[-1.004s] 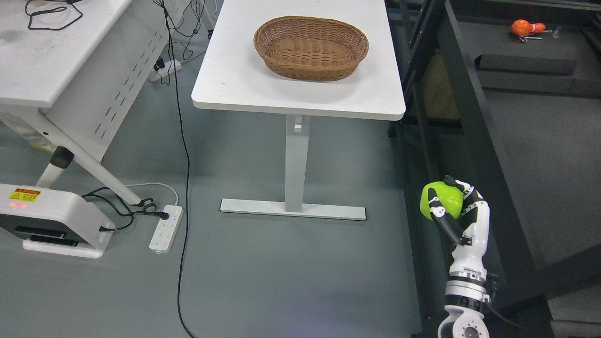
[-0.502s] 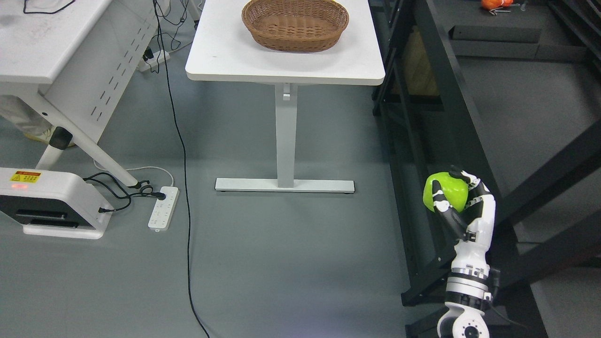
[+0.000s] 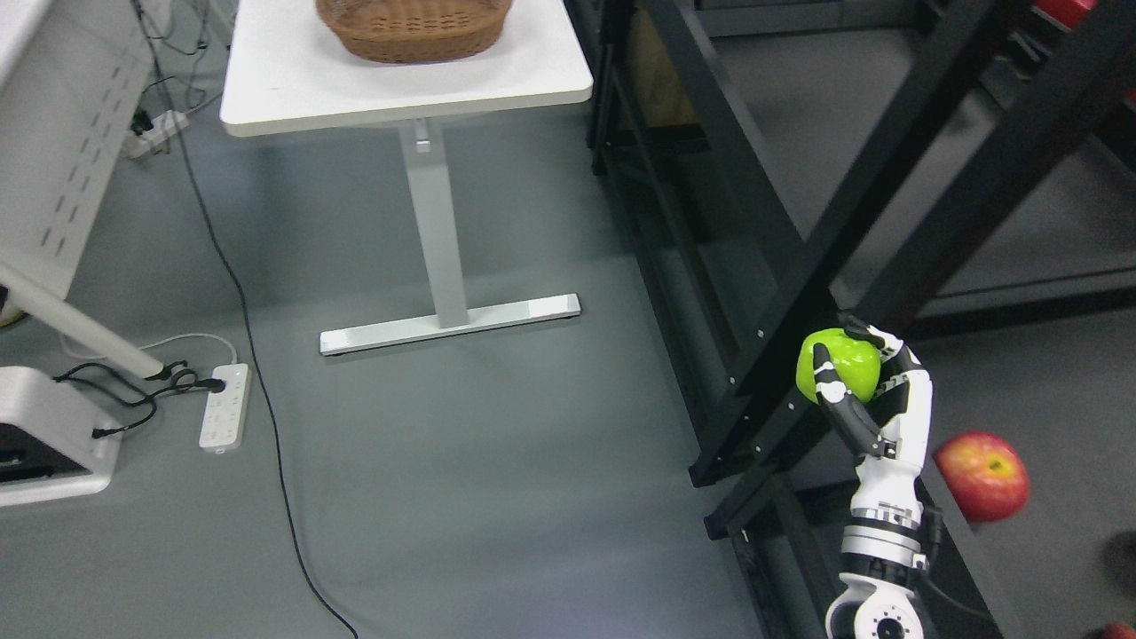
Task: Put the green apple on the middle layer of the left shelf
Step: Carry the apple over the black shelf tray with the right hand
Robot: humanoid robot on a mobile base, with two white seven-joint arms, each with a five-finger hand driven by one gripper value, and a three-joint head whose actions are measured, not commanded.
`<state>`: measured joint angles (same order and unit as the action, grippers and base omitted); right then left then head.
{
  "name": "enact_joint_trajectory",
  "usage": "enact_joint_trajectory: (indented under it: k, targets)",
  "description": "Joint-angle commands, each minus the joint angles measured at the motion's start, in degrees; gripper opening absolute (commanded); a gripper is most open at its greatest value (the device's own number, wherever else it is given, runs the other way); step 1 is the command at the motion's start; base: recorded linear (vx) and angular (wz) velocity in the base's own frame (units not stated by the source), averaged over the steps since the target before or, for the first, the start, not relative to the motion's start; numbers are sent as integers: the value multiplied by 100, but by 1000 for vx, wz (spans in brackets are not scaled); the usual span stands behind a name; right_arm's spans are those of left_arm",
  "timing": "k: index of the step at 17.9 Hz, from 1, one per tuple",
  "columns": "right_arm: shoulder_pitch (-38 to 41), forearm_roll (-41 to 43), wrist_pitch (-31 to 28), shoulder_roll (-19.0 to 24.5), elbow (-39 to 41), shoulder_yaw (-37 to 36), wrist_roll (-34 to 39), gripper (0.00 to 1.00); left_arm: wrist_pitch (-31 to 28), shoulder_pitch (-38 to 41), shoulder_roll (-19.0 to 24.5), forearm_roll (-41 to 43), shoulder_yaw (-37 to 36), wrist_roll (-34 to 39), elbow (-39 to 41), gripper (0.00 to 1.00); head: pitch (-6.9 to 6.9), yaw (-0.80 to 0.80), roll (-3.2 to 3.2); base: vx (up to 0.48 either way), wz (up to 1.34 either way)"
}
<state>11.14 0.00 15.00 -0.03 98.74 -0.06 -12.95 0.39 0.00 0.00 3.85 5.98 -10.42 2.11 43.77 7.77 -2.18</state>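
My right hand [image 3: 859, 377] comes up from the bottom right with its fingers [image 3: 830, 390] curled around a bright green apple [image 3: 834, 364]. It holds the apple in the air in front of a black metal shelf frame [image 3: 763, 240]. Grey shelf boards [image 3: 896, 115] lie behind the frame's slanted posts. A red apple [image 3: 982, 475] sits on a shelf board just right of my forearm. My left arm is out of view.
A white table [image 3: 497, 75] with a brown wicker basket [image 3: 413, 27] stands at the top left. A power strip [image 3: 222, 408] and a black cable [image 3: 248, 337] lie on the grey floor. A white device [image 3: 44, 439] stands at the left edge.
The whole view has swung right and tilted, so the table and basket slid up and left. The shelf frame now fills the right side and the red apple has come into view. My hand still holds the green apple.
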Motion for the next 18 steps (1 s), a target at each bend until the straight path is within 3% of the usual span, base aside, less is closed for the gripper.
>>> enact_joint_trajectory:
  k: [1,10,18]
  targets:
    - [11,88,-23,-128,5,-11,20,1,5,-123,100,2,0,-4,0,100,0,0,0,-170,-803]
    - [11,88,-146,-128,5,-11,20,1,5,-123,100,2,0,-4,0,100,0,0,0,-121,-1015]
    - [20,88,-155,-137,5,-20,20,1,-4,-123,100,2,0,-4,0,100,0,0,0,11,-807]
